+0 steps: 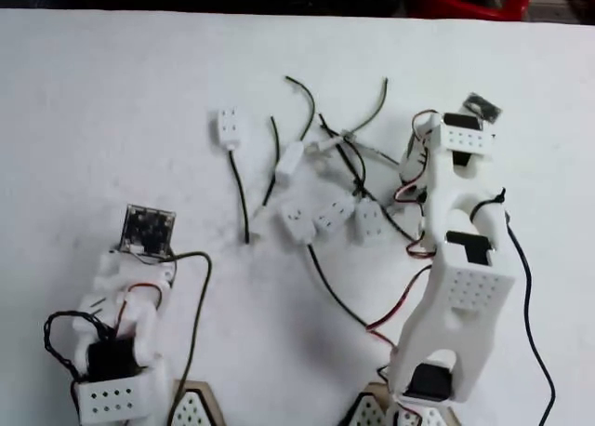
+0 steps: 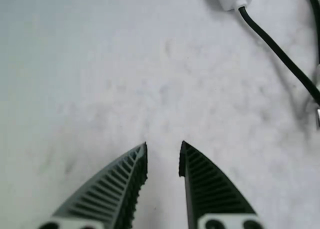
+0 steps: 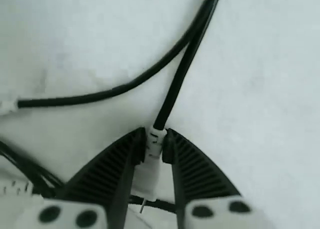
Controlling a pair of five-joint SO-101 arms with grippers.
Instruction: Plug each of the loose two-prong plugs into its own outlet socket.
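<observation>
While clamped shut on a white two-prong plug (image 3: pixel 149 175), with the black cord (image 3: pixel 176 81) running out past the fingertips and one bare prong (image 3: pixel 142 205) peeking out behind them, steer the right hand (image 3: pixel 155 137) from just off the right end of the row of three outlet sockets (image 1: pixel 333 214) toward a free-looking socket in that row. Probably best to turn the wrist first and bring the prongs to the front. As gripped, seemingly aimed back toward the wrist, though hard to tell for sure.

Line up both prongs square with the two slots before pushing. Then press straight and low along the bench (image 1: pixel 112 91), without rocking.

Expect a light socket block to slide under the push. Brace it, ideally with the left hand (image 2: pixel 163 148), parked well to the left of the row, parted a little and holding nothing.

Mind the tangle of cords (image 1: pixel 353 161) just beyond the row; lift the plug over rather than dragging through. Hold on the plug's body, never on the cord, to prevent twisting.

Consider also the lone white block (image 1: pixel 228 126), apparently another socket, set apart to the left of the row and beyond it: likely the roomiest target, being free of neighbours.

No brand, label or readable writing to report on plug, sockets or arms.
</observation>
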